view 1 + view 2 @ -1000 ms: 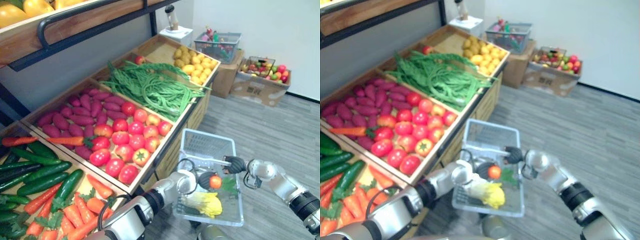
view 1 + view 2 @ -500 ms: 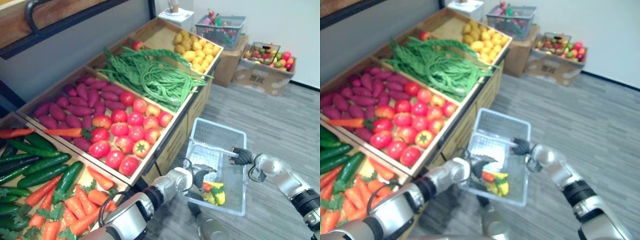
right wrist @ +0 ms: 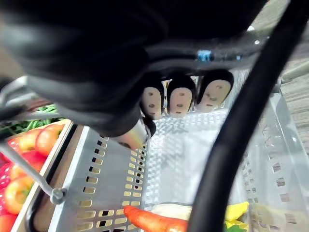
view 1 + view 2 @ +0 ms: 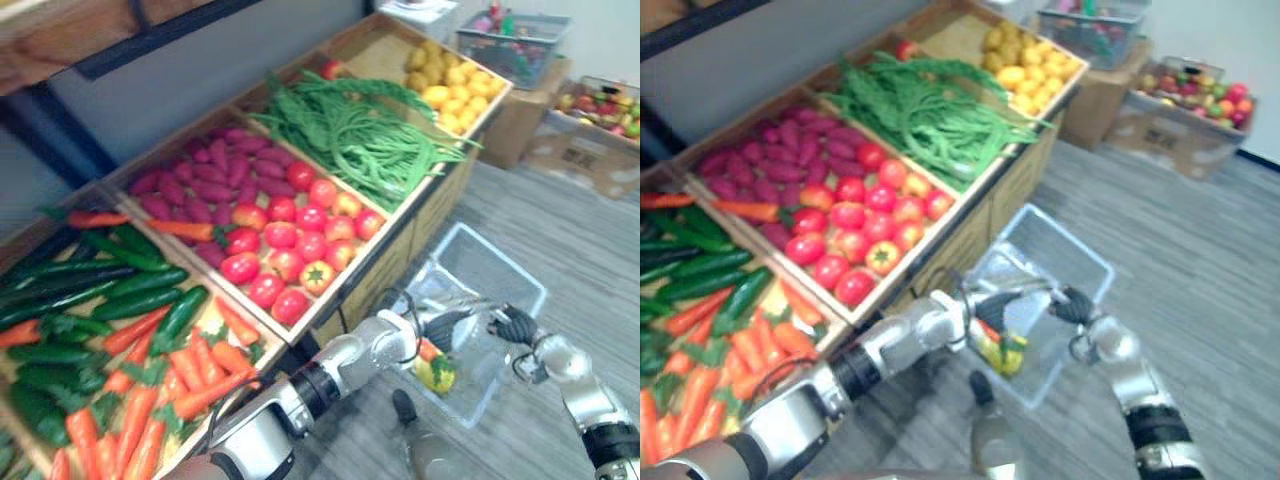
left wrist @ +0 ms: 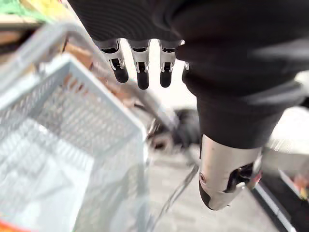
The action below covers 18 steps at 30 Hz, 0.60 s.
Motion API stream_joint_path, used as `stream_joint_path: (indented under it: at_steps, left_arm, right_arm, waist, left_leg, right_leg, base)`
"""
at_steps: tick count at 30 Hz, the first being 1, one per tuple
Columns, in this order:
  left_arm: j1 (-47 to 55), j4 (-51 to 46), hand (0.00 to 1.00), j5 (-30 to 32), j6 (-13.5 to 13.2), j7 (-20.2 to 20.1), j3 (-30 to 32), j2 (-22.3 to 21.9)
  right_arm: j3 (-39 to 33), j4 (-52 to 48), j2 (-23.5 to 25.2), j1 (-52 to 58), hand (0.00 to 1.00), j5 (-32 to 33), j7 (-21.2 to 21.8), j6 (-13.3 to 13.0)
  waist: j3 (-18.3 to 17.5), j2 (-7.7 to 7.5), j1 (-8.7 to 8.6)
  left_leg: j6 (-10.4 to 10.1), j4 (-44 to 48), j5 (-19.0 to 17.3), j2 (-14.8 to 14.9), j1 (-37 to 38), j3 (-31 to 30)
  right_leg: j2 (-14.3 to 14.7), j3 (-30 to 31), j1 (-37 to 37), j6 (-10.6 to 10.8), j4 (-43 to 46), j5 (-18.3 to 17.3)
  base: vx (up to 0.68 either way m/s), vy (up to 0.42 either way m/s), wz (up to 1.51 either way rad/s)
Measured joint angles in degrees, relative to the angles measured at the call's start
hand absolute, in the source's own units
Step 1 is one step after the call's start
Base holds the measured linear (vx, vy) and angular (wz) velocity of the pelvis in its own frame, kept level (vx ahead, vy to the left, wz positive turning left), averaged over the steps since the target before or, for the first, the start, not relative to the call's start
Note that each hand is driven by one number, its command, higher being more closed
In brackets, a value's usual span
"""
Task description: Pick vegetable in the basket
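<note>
Carrot (image 3: pixel 152 220) lies in basket (image 4: pixel 497 268) w/ a yellow veg (image 4: pixel 438 373), both partly cut off. Left hand (image 4: pixel 447 327) hangs over basket, fingers straight, holding nothing. Right hand (image 4: pixel 517 325) fingers curl round wire handle (image 3: pixel 30 173); contact pt hidden by cover.

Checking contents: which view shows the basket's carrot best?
Right wrist view: the carrot lies close up inside the basket. Both eye views show a small orange streak; the left wrist view leaves it doubtful.
</note>
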Motion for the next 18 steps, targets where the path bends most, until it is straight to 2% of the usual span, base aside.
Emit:
stream_joint_path:
  at_steps: [2,5,8,10,12,15,18]
  left_arm:
    - [2.8,-6.8,0.00,-3.6,-0.3,0.0,1.3,1.7]
    - [9.3,-17.5,0.00,-10.5,-0.7,-0.2,4.4,5.4]
    - [14.4,-23.2,0.00,-15.7,-0.7,-0.1,8.0,7.7]
    - [18.7,-27.6,0.00,-20.3,-0.6,0.3,10.9,9.8]
    - [21.7,-31.1,0.00,-22.2,-0.7,1.1,14.2,10.7]
    - [25.9,-35.1,0.00,-22.2,-0.7,3.9,20.7,11.7]
    - [29.5,-35.3,0.00,-21.9,-0.9,6.7,25.9,11.6]
  right_arm:
    - [-4.7,4.2,2.5,1.2,1.00,-1.1,-1.6,0.8]
    - [-12.1,12.5,5.7,4.5,1.00,-2.5,-6.1,1.9]
    - [-16.9,18.8,7.6,6.2,1.00,-3.7,-9.4,2.7]
    - [-21.2,25.8,8.9,8.0,1.00,-3.4,-12.8,3.0]
    - [-24.3,30.5,10.1,9.1,1.00,-2.3,-15.2,3.0]
    - [-26.6,35.7,12.1,10.1,1.00,0.7,-18.0,2.7]
    - [-27.6,39.6,14.0,11.1,1.00,2.8,-19.7,1.4]
  waist:
    - [-0.3,0.41,0.61]
    - [-1.5,1.76,2.90]
    - [-2.4,2.20,3.76]
    - [-4.8,1.83,5.10]
    - [-5.8,0.92,6.15]
    - [-7.7,-0.35,6.41]
    - [-8.9,-2.30,7.57]
  left_leg:
    - [0.6,0.0,0.3,-0.1,-1.4,-3.3]
    - [1.9,-0.4,1.4,-0.7,-4.2,-9.6]
    - [2.8,-1.3,2.6,-1.6,-6.3,-14.9]
    - [3.4,-3.3,4.5,-2.8,-7.9,-19.7]
    - [3.7,-5.0,5.9,-3.5,-8.4,-22.6]
    - [4.3,-7.5,8.1,-4.7,-9.7,-27.6]
    - [4.5,-10.5,10.4,-6.1,-9.8,-30.7]
  right_leg:
    - [-1.2,-2.9,0.8,0.0,0.0,-0.3]
    - [-2.9,-8.7,1.8,0.1,0.0,-1.2]
    - [-4.4,-13.9,3.2,0.2,0.0,-2.0]
    - [-5.8,-18.3,4.0,0.3,-0.1,-2.4]
    - [-6.3,-21.1,5.1,0.3,-0.1,-2.4]
    - [-7.3,-25.6,6.4,0.2,-0.1,-2.6]
    - [-8.3,-28.5,7.1,0.1,0.2,-4.0]
  base:
    - [-0.08,-0.056,0.83]
    - [-0.05,-0.050,1.01]
    - [-0.01,-0.028,1.05]
    - [0.01,-0.013,1.06]
    - [0.02,-0.009,0.92]
    - [-0.01,-0.009,0.82]
    - [-0.03,-0.006,0.67]
